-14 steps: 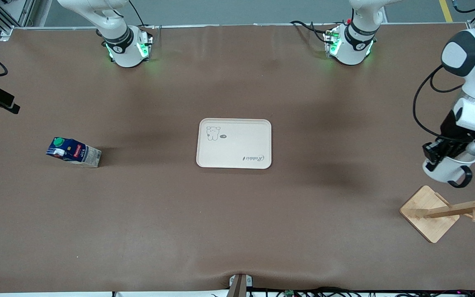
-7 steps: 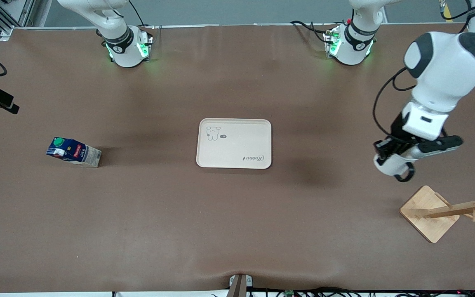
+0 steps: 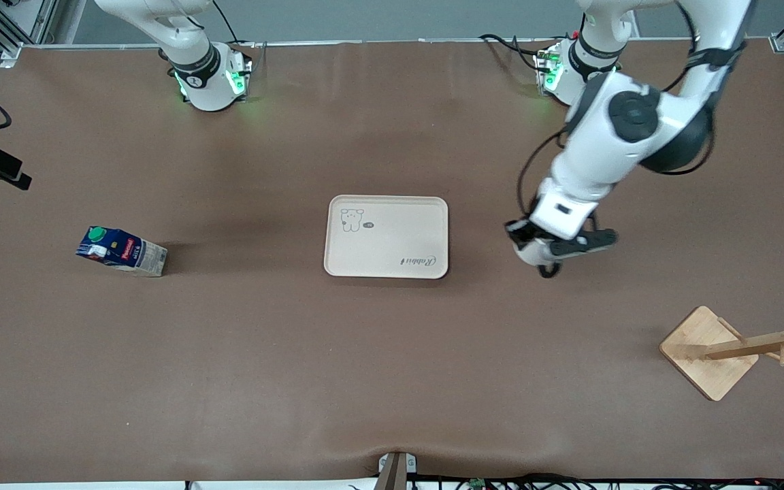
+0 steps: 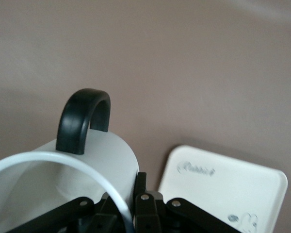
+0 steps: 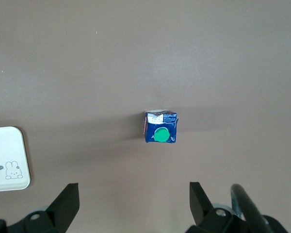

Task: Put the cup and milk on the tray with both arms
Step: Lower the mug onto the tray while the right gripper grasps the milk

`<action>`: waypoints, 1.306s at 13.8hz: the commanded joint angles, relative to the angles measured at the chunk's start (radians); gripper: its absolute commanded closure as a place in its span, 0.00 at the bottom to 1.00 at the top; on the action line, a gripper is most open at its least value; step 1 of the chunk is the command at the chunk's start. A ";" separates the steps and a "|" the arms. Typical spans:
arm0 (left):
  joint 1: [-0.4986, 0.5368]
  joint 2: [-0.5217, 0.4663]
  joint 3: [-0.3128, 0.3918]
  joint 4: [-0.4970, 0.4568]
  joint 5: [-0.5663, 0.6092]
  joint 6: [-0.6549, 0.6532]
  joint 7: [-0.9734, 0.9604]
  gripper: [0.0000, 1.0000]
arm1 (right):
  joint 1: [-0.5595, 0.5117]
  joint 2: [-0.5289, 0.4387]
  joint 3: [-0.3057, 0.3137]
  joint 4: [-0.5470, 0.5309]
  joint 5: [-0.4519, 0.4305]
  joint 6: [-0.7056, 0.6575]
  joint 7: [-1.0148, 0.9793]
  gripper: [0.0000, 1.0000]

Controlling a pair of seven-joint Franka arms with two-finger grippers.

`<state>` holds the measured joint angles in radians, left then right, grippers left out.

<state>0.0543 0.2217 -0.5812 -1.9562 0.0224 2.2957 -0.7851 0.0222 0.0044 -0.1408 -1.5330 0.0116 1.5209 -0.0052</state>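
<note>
Cup (image 3: 533, 252), glossy white, loop-handled, in left tool (image 3: 527, 239) beside tray (image 3: 386, 236).

Legible marking is limited to the script word "Rabbit" printed on the cream tray (image 3: 386, 236), also readable in the left wrist view (image 4: 223, 187); the red label on the milk carton (image 3: 122, 250) carries white lettering too small to read.
</note>
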 commanded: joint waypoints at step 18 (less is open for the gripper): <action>-0.545 0.479 0.156 0.286 0.422 -0.019 -0.546 1.00 | 0.005 0.134 0.012 0.037 -0.005 0.033 0.001 0.00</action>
<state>-0.4693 0.6983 -0.4437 -1.6995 0.4118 2.2951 -1.3078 0.0261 0.1208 -0.1328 -1.5284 0.0116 1.5569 -0.0063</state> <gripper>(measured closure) 0.956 0.000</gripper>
